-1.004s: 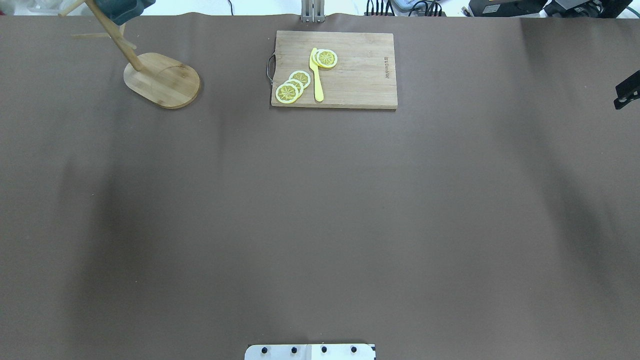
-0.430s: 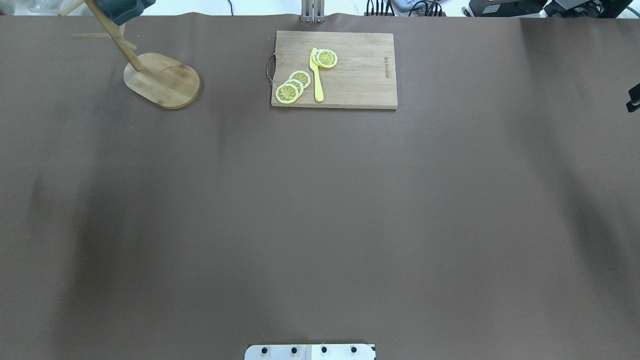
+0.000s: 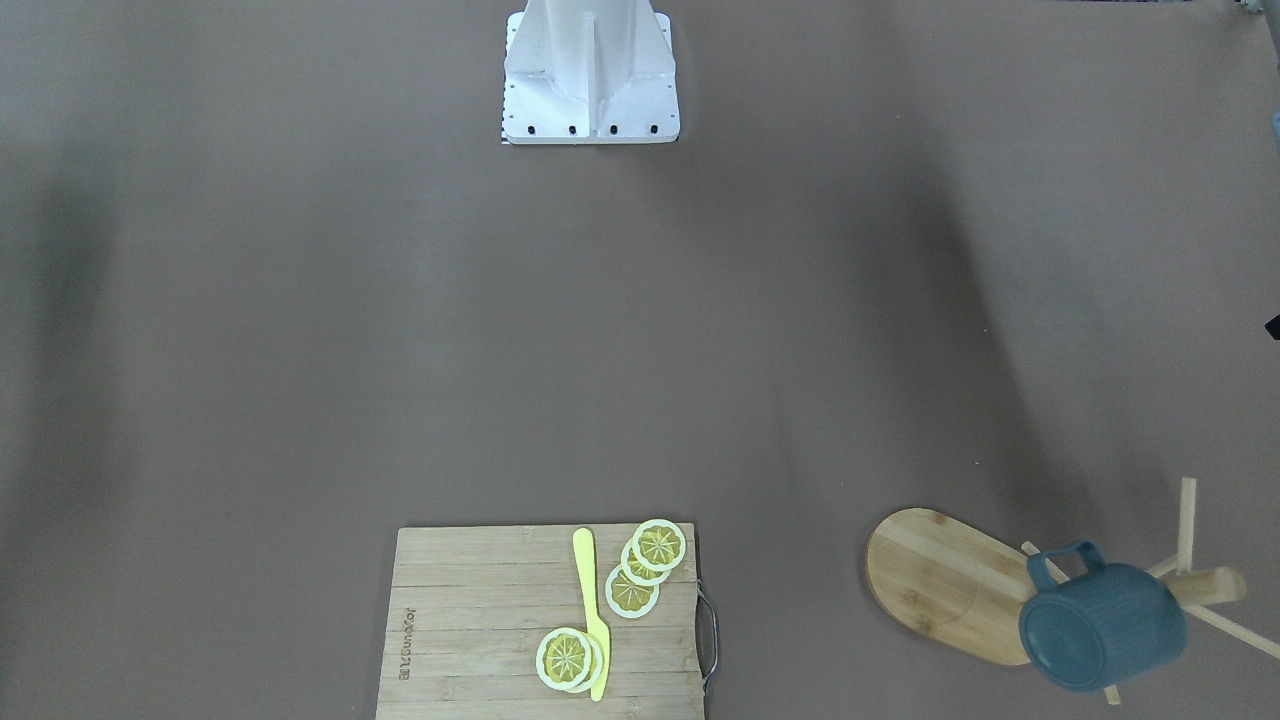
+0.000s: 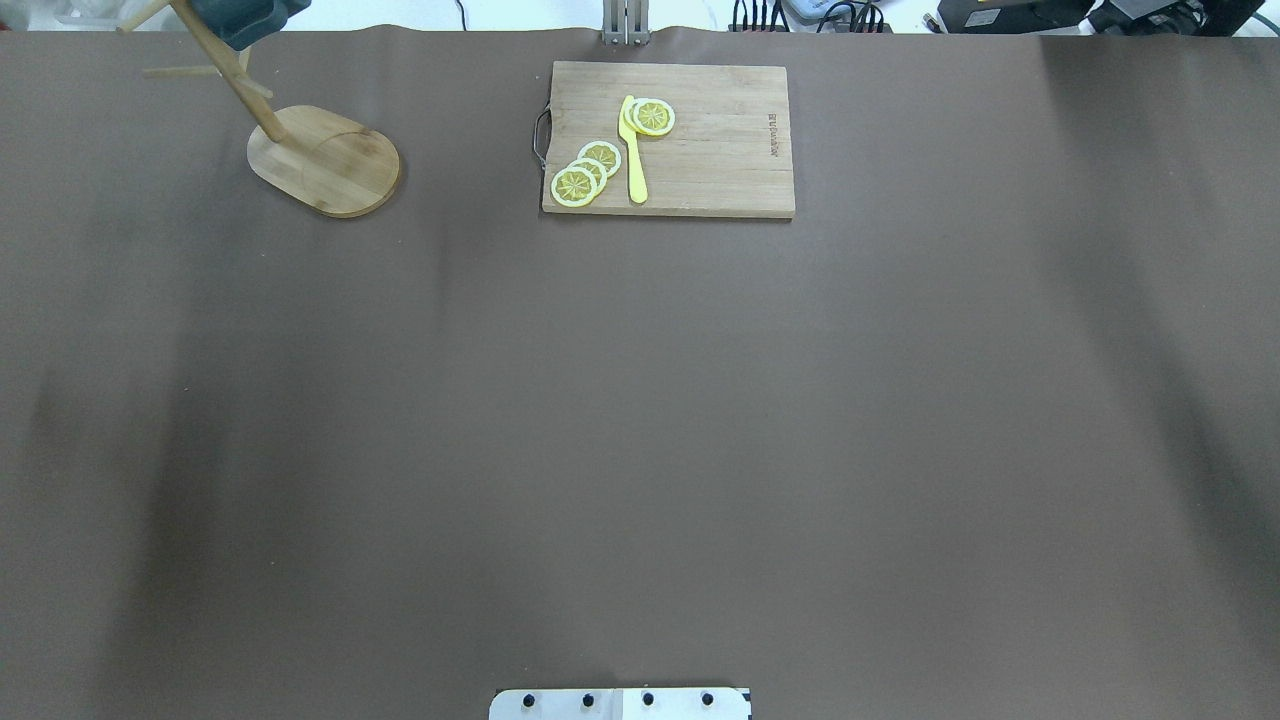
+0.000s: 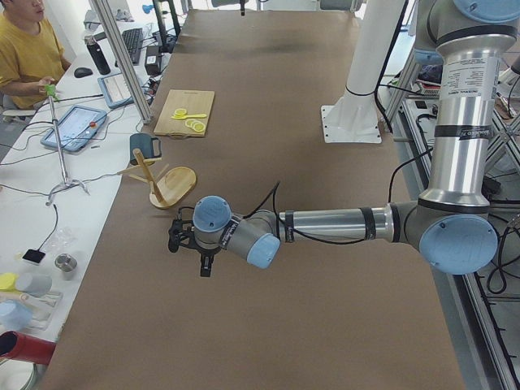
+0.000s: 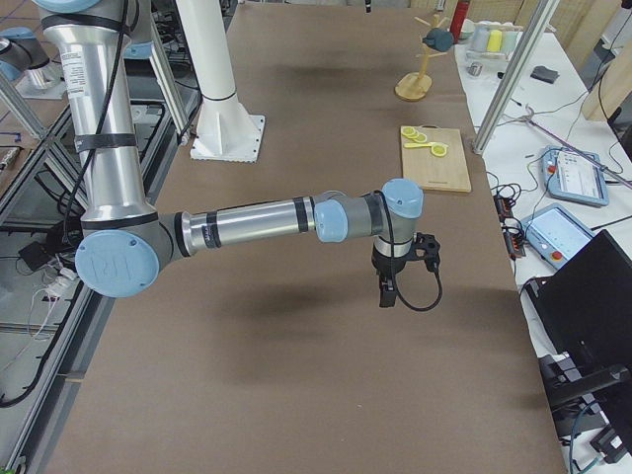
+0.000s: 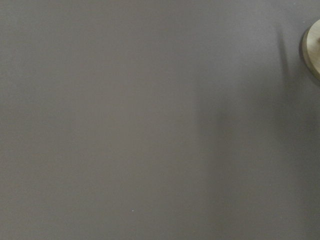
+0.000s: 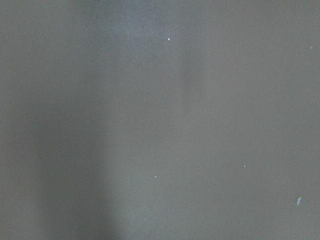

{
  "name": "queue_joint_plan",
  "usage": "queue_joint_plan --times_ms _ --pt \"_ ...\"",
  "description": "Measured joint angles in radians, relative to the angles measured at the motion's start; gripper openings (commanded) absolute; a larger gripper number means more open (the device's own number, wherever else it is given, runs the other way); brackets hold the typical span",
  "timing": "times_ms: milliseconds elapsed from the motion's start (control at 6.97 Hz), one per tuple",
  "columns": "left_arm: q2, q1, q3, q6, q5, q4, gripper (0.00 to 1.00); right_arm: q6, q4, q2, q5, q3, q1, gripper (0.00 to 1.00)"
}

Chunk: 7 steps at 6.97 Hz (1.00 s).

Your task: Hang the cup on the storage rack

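The dark teal-blue cup (image 3: 1100, 625) hangs by its handle on a peg of the wooden storage rack (image 3: 940, 580), mouth tilted down. Both stand at the table's far left corner in the overhead view, cup (image 4: 245, 18) and rack (image 4: 325, 160). No gripper touches them. My left gripper (image 5: 205, 266) hangs over bare cloth, well short of the rack (image 5: 172, 185), and shows clearly only in the exterior left view. My right gripper (image 6: 385, 294) hangs over bare cloth near the table's right edge. I cannot tell whether either is open or shut.
A slatted cutting board (image 4: 668, 138) with a metal handle lies at the far middle, with lemon slices (image 4: 585, 172) and a yellow knife (image 4: 632, 150) on it. The robot's white base (image 3: 590, 70) stands at the near edge. The left wrist view catches the rack base's edge (image 7: 314, 52).
The dark tip of my right gripper, seen at the overhead view's right edge, has slid out of that view to the right. Cup and rack have not moved.
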Motion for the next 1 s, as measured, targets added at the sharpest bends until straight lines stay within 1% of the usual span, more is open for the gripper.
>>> queue_joint_plan --times_ms 430,717,1004 --pt "0.013 0.017 -0.117 0.013 0.017 0.187 0.98 -0.001 0.111 -0.034 0.011 -0.063 0.002 1.00" --pt "0.032 0.030 -0.139 0.046 0.032 0.224 0.98 -0.005 0.148 -0.064 0.057 -0.077 0.013 1.00" --pt "0.065 0.034 -0.138 0.060 0.082 0.226 0.98 -0.019 0.154 -0.086 0.086 -0.070 0.041 1.00"
